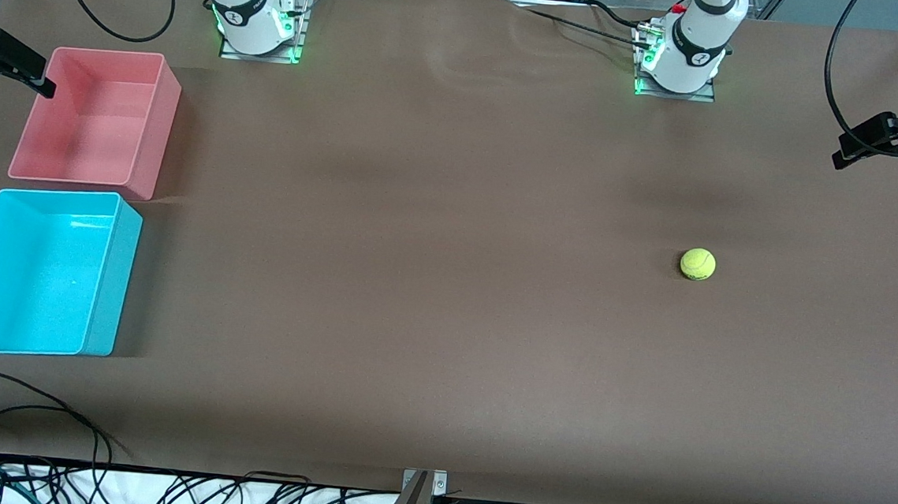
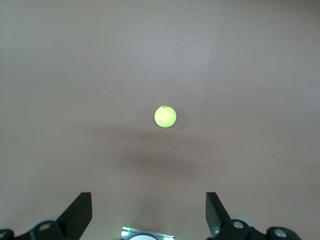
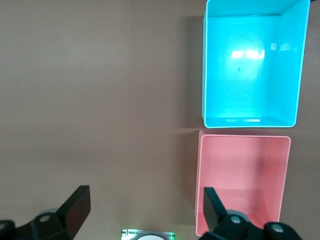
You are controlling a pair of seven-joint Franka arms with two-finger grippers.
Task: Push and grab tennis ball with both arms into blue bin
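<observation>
On your brown bench [image 1: 447,283] the tennis ball [image 1: 698,264] lies alone toward the left arm's end, nearer the front camera than the left arm's base [image 1: 680,59] and well apart from both bins. The blue bin [image 1: 111,276] stands at the right arm's end, upright and with nothing in it; the pink bin [image 1: 153,136] stands just beside it, farther from the front camera, a narrow gap between the two. The right arm's base [image 1: 256,21] stands farther from the front camera than the pink bin. Your left hand [image 2: 149,212] hangs high over the ball's part of the bench, its two black fingers [image 2: 80,212] spread wide and holding nothing; in the left wrist view the tennis ball [image 2: 165,116] sits on bare bench [image 2: 250,75] well clear of the fingers. Your right hand [image 3: 145,212] hangs high over the bench beside the bins, fingers [image 3: 77,207] likewise wide apart and holding nothing; its view takes in the blue bin [image 3: 250,122] and the pink bin [image 3: 200,190] from above. Both hands show only in part at the edges of the front view, so you can judge their height only roughly. Black cables [image 1: 49,430] trail along the bench edge nearest the front camera.
</observation>
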